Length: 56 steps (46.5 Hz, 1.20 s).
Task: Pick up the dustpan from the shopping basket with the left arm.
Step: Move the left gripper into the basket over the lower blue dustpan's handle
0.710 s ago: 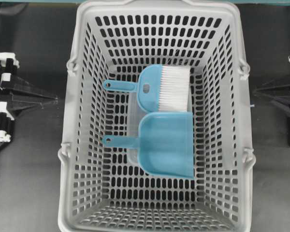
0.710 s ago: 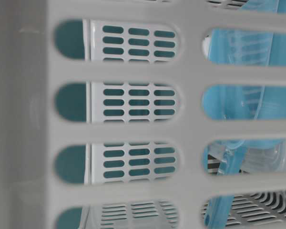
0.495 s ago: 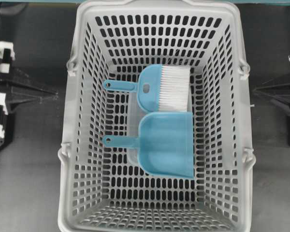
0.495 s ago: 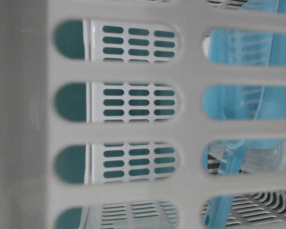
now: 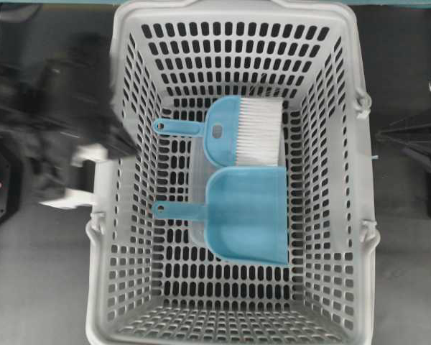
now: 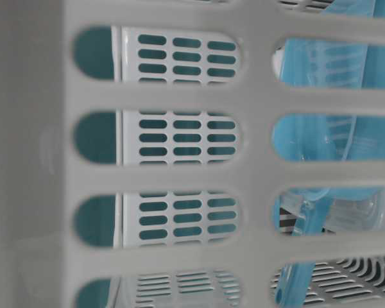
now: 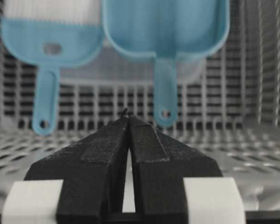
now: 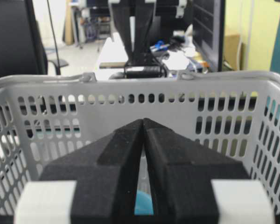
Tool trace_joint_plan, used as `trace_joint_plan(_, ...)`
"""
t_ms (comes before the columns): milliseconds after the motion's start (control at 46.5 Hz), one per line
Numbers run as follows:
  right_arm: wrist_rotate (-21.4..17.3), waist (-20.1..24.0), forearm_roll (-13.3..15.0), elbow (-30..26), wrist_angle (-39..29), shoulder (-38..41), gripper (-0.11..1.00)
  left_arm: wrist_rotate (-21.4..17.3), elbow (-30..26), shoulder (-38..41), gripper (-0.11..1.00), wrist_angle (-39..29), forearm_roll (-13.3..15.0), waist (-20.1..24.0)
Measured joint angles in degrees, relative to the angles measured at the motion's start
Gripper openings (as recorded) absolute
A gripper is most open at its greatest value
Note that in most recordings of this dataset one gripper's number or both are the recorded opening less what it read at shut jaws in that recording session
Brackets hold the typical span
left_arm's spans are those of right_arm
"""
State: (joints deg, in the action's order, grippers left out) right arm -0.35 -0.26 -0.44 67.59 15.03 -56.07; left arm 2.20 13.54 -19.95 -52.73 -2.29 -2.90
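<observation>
The light blue dustpan (image 5: pixel 248 215) lies on a clear plastic container in the grey shopping basket (image 5: pixel 115 237), its thin handle and ring (image 5: pixel 159 208) pointing left. My left arm (image 5: pixel 65 129) is a dark blur at the basket's left rim. In the left wrist view the left gripper (image 7: pixel 128 117) is shut with nothing in it, above the near wall. The dustpan (image 7: pixel 165 28) lies ahead, its handle ring (image 7: pixel 165 113) just right of the tips. My right gripper (image 8: pixel 143 120) is shut and empty outside the basket's right wall (image 8: pixel 130 107).
A blue hand brush (image 5: pixel 244 129) with white bristles lies just behind the dustpan, its handle also pointing left. The brush (image 7: pixel 49 44) is left of the dustpan in the left wrist view. The right arm (image 5: pixel 416 140) rests beside the basket's right rim.
The left arm has swung from the table's far left edge toward the basket and is now motion-blurred at its left rim. Dustpan, brush and right arm have not moved.
</observation>
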Motion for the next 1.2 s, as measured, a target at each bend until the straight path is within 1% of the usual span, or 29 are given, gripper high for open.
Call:
trace_joint_plan(129,0.1,0.0,0.0,0.1,-1.1,-0.7,0.0,-0.4,-8.1,9.1,0.0,-8.5,0.0,-1.1)
trace_joint_plan(172,0.0,0.0,0.0,0.1,-1.3,-1.0,0.0,-0.8,-10.0,11.6,0.0,-10.8,-0.1,-1.5)
trace_joint_plan(258,0.0,-0.1,0.0,0.2,-1.6,-1.5,0.0,-1.0,-12.6,16.0,0.0,-13.8,0.0,-2.2)
trace_joint_plan(344,0.0,-0.1,0.0,0.4,-1.8,-2.2,0.0,-1.1,-14.0,19.5,0.01,-14.6,0.0,-2.9)
trace_joint_plan(387,0.0,-0.1,0.0,0.5,-1.7,-2.4,0.0,-1.1,-14.2,20.7,0.04,-14.7,0.0,-3.3)
trace_joint_plan(430,0.0,0.0,0.0,0.6,-1.8,-2.5,0.0,-1.1,-14.3,21.8,0.12,-14.7,0.0,-3.5)
trace_joint_plan(473,0.0,-0.1,0.0,0.7,-1.8,-2.7,0.0,-1.2,-14.2,22.7,0.22,-14.6,0.0,-3.7)
trace_joint_plan(538,0.0,-0.1,0.0,0.9,-1.8,-2.8,0.0,-1.0,-14.2,23.6,0.41,-14.5,0.0,-4.0)
trace_joint_plan(559,0.0,-0.1,0.0,0.9,-1.8,-2.8,0.0,-0.8,-13.9,24.0,0.5,-14.5,-0.1,-4.0)
trace_joint_plan(645,0.0,-0.1,0.0,1.1,-1.8,-2.8,0.0,-0.5,-13.5,25.3,0.73,-14.4,0.0,-4.1)
trace_joint_plan(688,0.0,0.0,0.0,1.1,-1.8,-2.8,0.0,-0.3,-13.4,26.0,0.82,-14.2,-0.1,-4.1)
trace_joint_plan(753,0.1,0.0,0.0,1.3,-1.8,-2.8,0.0,-0.2,-13.1,27.1,0.9,-13.6,0.0,-4.1)
trace_joint_plan(968,0.0,0.4,0.0,1.6,-1.8,-2.8,0.0,0.7,-12.0,29.3,0.9,-9.9,0.0,-4.5)
trace_joint_plan(1204,0.0,0.5,0.0,1.7,-1.8,-2.9,0.0,2.8,-7.6,29.8,0.9,-7.2,-0.1,-4.9)
